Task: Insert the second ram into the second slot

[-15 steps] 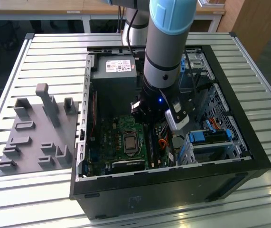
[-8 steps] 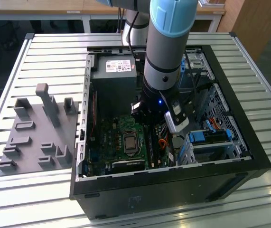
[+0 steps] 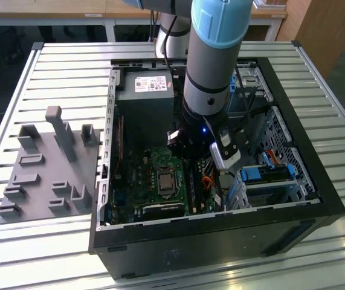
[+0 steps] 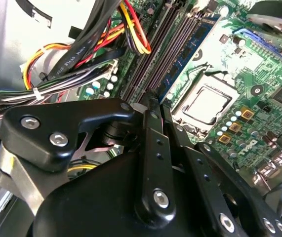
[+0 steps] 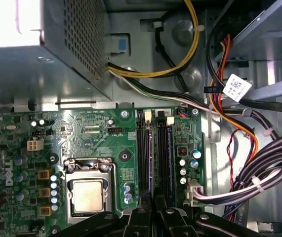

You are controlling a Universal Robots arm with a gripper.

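Exterior view: an open computer case (image 3: pixel 220 241) lay on a slatted table (image 3: pixel 69 66), with a grey fixture tray (image 3: pixel 42 193) at its 9 o'clock. Inside the case, a blue drive bracket (image 3: pixel 263 175) stood at 3 o'clock of the motherboard. The processor socket (image 3: pixel 165 181) sat at 9 o'clock of the memory slots (image 5: pixel 143 153), and the power supply (image 3: pixel 145 103) at their 12 o'clock. A cable bundle (image 5: pixel 259 168) crowded the side of the slots away from the socket but was not seen crossing them. The arm (image 3: pixel 211 60) came down from 12 o'clock over the slots.

In both wrist views the gripper (image 5: pixel 153 210) (image 4: pixel 156 103) was drawn narrow. Its fingers (image 4: pixel 153 143) were pinched on the near end of the second ram (image 5: pixel 153 163) (image 4: pixel 185 59).

The stick stood on edge among the slots, close beside the socket. Its long axis lay parallel to the slots, on the 6-to-12 line in the exterior view, with the far end toward the power supply. Depth of seating could not be judged.
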